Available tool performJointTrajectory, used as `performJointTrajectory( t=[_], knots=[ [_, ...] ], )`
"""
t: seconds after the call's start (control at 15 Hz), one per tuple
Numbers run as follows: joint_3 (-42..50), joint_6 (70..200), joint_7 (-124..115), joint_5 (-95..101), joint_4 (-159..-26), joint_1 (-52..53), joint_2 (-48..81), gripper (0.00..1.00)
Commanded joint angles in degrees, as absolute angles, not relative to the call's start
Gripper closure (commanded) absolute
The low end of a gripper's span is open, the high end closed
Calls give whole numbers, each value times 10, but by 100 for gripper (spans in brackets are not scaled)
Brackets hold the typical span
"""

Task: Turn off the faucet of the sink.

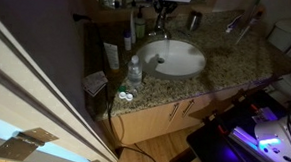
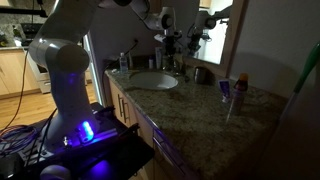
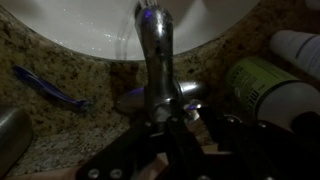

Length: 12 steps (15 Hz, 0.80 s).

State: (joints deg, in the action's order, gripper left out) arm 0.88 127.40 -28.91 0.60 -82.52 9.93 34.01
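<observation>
gripper [image 3: 176, 130] seen at bottom centre, jaw state not discernible | faucet [image 3: 156, 55] located directly above it, spout axis run vertically toward sink [image 3: 85, 25]

White glossy sink [image 1: 179, 59] rimmed by speckled brown granite counter [image 1: 232, 64]; silvery chrome faucet [image 3: 154, 50]; slender blue object [image 3: 48, 87]; white robot arm [image 2: 62, 70] beside violet-blue light [image 2: 85, 131].
</observation>
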Motion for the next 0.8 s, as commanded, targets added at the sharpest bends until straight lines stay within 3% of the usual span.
performJointTrajectory(
  t=[0.0,0.73],
  knots=[
    [13,1241,-277,7,-845,101,320,93],
    [12,1175,-239,3,-903,89,309,93]
  ],
)
